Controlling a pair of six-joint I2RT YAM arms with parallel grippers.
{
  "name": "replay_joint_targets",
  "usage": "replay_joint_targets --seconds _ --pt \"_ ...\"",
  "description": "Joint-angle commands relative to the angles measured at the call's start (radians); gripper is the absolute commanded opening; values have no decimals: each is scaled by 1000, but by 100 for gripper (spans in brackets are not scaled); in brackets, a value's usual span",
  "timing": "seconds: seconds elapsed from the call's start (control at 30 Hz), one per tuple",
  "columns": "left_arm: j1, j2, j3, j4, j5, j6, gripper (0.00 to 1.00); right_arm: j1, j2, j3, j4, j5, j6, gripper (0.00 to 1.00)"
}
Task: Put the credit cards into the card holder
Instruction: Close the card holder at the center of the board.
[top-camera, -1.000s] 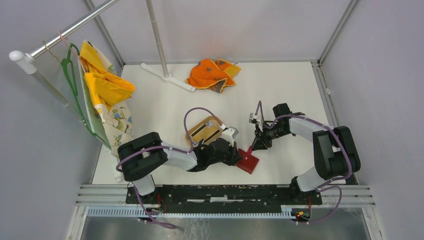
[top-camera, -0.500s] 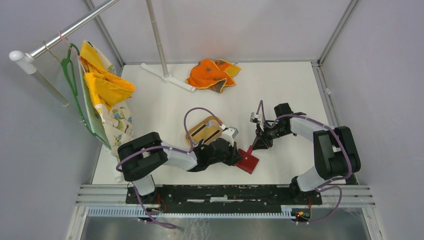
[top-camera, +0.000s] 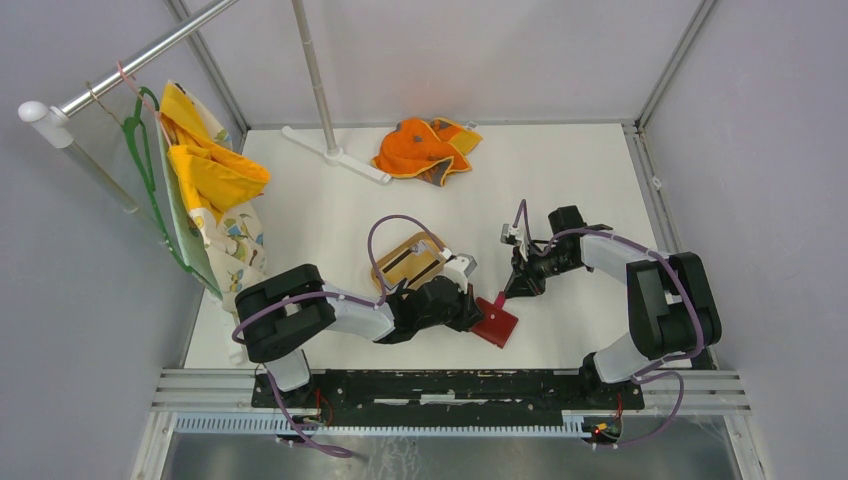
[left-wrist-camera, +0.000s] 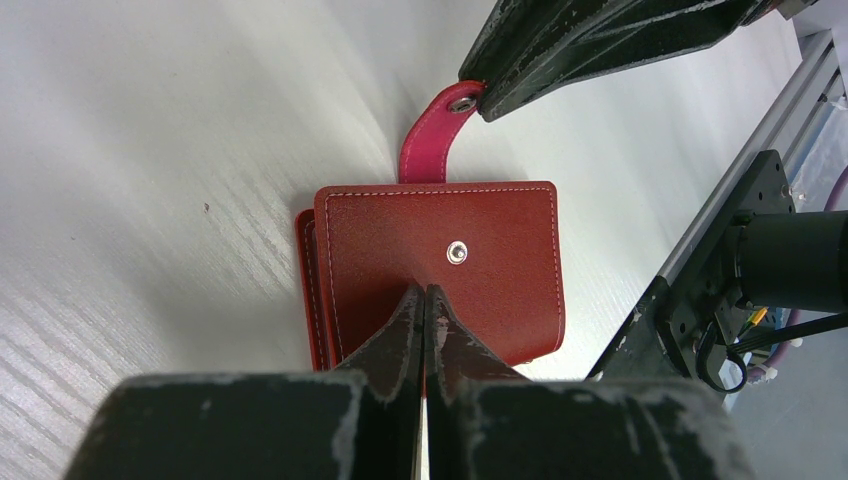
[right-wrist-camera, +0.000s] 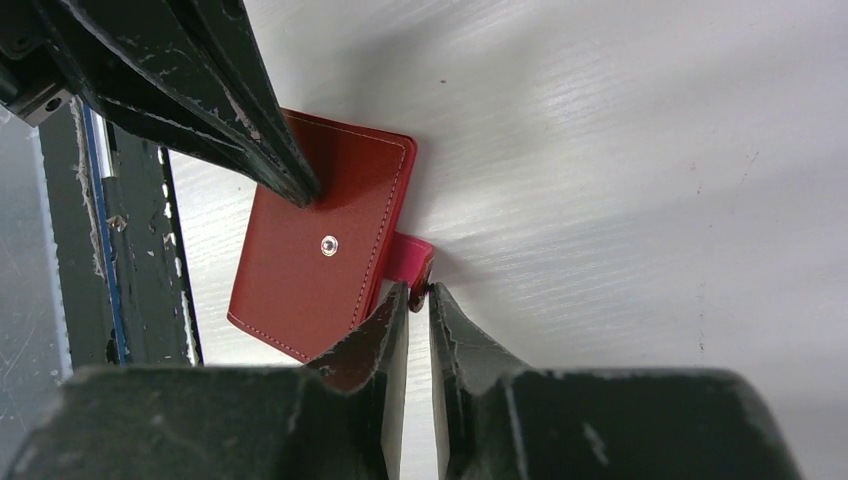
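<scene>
Hardly moved in the top view over the last second, only tightened at the right gripper (right-wrist-camera: 420, 300): jaws narrowed to a slit, now nipping the end of the snap tab (left-wrist-camera: 432, 140). Reads as a grip just taken, not yet pulled. Means the opening step is in hand; probably lifting the tab next to unfold. Nothing loaded so far.

Pinned at the near middle of the table (top-camera: 560, 180), between both arms: the card holder (top-camera: 496, 322), closed and lying flat. Held down by the left gripper (left-wrist-camera: 422, 300), jaws clenched together, grasping nothing, tips just pressing on the top cover near the snap stud (left-wrist-camera: 457, 253).

Red leather-like skin, smooth, faint sheen, pale stitching round a rounded-corner rectangle. Tab pinker, thin, floppy-looking, curling up off the surface, metal snap at its end. White tabletop with fine wood-like grain.

Credit cards not made out — maybe in the tan tray (top-camera: 410, 262) just far-left of the left gripper, too small to tell.
</scene>
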Motion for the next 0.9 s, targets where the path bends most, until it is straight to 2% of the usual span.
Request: replay_joint_targets --seconds 0.0,0.23,0.53,0.87 --pt "-1 18 -2 12 22 12 2 -3 -16 26 26 -38 16 16" --pt "-1 19 -2 12 23 10 2 -3 -22 25 25 -38 11 0" --pt "-1 10 5 -5 21 -13 2 15 -122 -12 17 -15 -61 0" --pt "-1 5 6 -9 20 -30 2 152 -232 -98 91 174 -90 0"
